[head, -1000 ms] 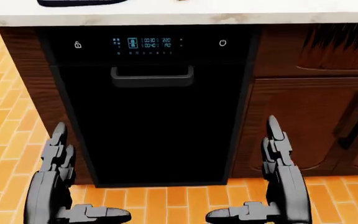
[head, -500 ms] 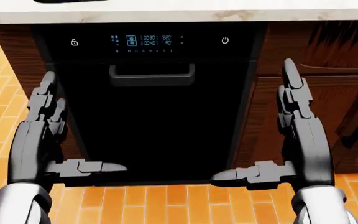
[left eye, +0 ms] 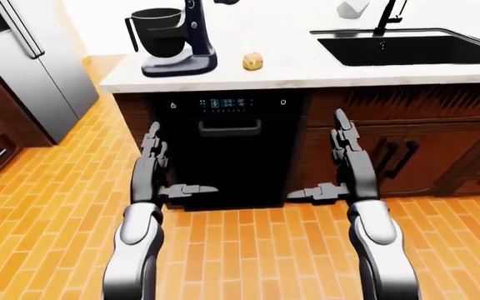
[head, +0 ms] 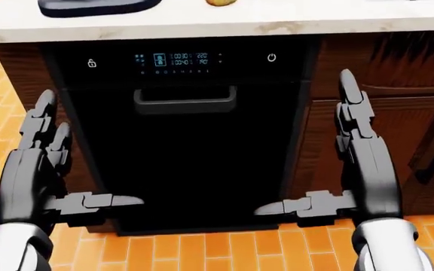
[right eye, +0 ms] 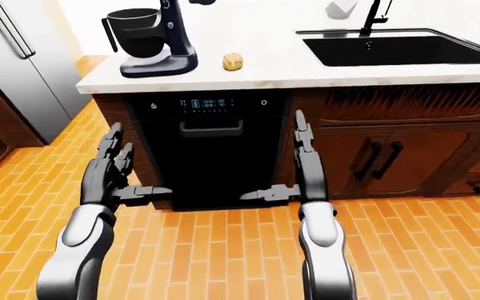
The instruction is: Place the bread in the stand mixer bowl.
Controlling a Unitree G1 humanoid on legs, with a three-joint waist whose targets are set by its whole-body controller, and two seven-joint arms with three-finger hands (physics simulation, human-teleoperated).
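The bread [left eye: 253,60], a small tan roll, lies on the white counter [left eye: 290,74] just right of the black stand mixer [left eye: 191,37]; its dark bowl [left eye: 158,32] sits on the mixer's left side. Only the roll's lower edge [head: 222,2] shows at the top of the head view. My left hand [left eye: 166,169] and right hand [left eye: 330,167] are both open and empty, fingers up and thumbs pointing inward. They hang below counter height before the black dishwasher [left eye: 228,150].
A black sink [left eye: 415,49] with a black faucet [left eye: 383,17] is set in the counter at the right. Brown cabinets [left eye: 398,144] stand right of the dishwasher. A steel refrigerator [left eye: 31,69] stands at the left. The floor [left eye: 248,250] is orange brick.
Both hands have risen from the bottom of the head view to dishwasher-handle height. The head view shifted slightly, and the mixer base and bread edge now show at its top.
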